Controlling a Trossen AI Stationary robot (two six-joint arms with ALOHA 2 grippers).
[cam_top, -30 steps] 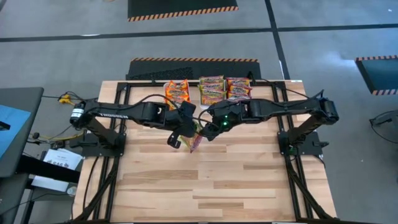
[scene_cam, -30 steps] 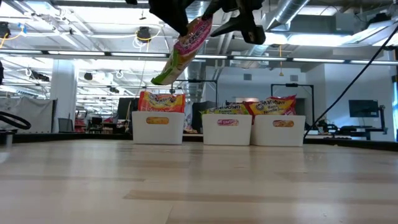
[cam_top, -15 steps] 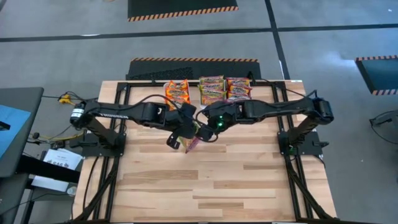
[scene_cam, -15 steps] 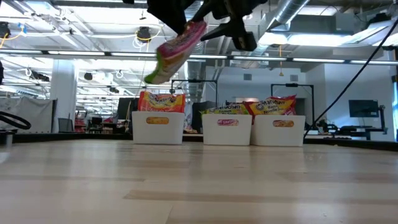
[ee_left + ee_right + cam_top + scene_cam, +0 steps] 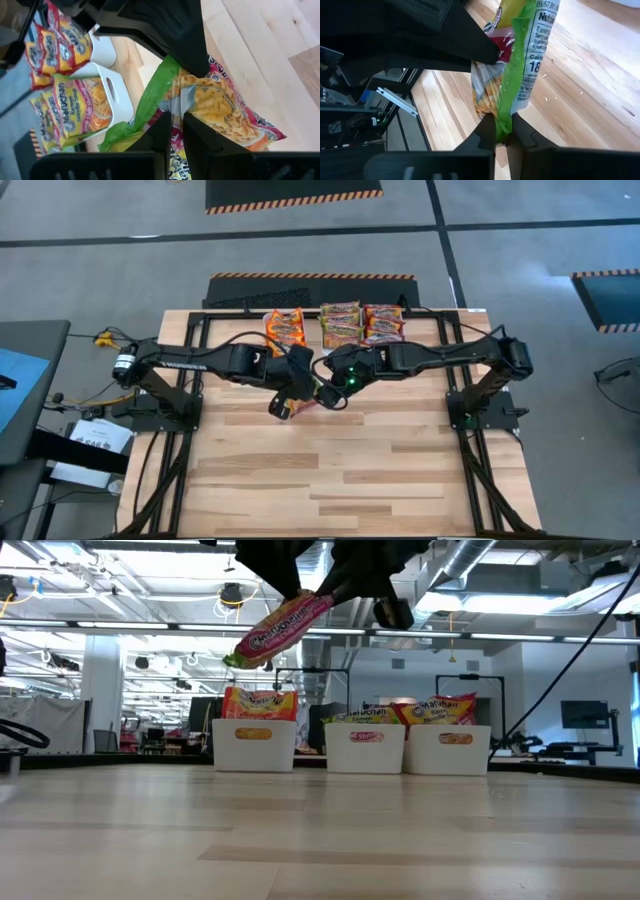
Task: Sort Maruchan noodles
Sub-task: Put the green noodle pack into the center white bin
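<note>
Wooden table (image 5: 330, 470) below us, we clamp one noodle packet (image 5: 282, 626) (pink and green) in both grippers, left (image 5: 297, 394) and right (image 5: 325, 392), near frame center, before three bins (image 5: 350, 748).

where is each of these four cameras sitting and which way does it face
High: overhead, straight down on table, both arms.
Low: table height, level toward three white bins, grippers overhead.
Left wrist: past left gripper pinching noodle packet.
Right wrist: past right gripper pinching it too.
All four share that packet.
</note>
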